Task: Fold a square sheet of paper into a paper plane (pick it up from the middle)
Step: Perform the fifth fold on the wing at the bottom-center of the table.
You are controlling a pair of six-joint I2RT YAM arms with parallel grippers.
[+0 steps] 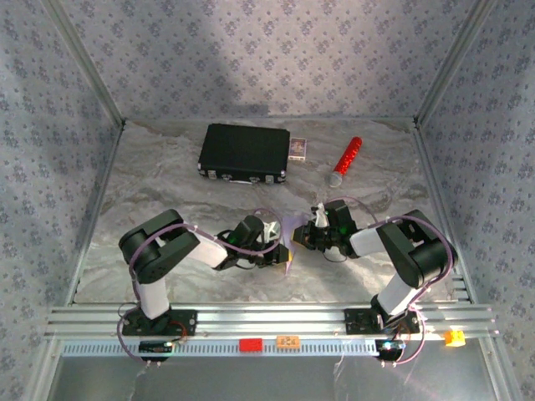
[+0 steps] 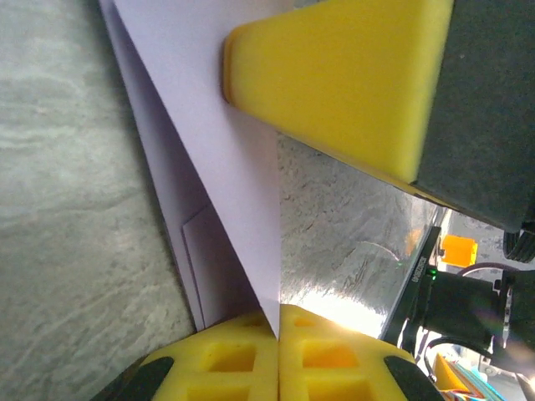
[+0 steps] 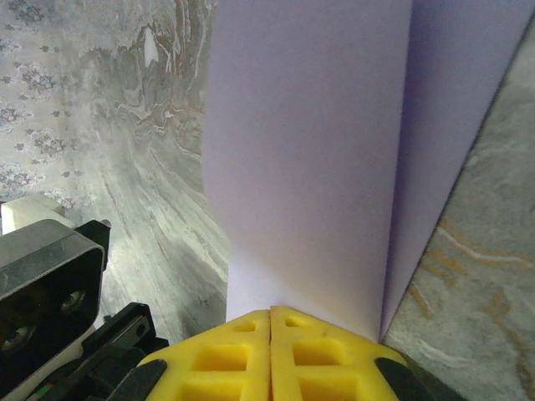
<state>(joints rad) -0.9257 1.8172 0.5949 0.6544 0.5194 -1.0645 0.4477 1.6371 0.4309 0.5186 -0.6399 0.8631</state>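
The folded sheet of paper [image 1: 292,227] is being pinched by the left jaws and right jaws, both closed upon it, toward the worktop's [image 1: 167,192] front edge.

The far strip of the table [image 1: 167,209] is barred by the black case [image 1: 244,152], the card box [image 1: 298,148] just beside it, and the red-and-silver cylinder [image 1: 344,161]. In the near middle the left gripper [image 2: 277,322] and right gripper [image 3: 270,322] pinch the paper sheet [image 2: 242,167] nose to nose; both flanks lie open.

Left end effector [image 1: 280,254] and right end effector [image 1: 308,239] hold the lilac paper [image 1: 292,224].
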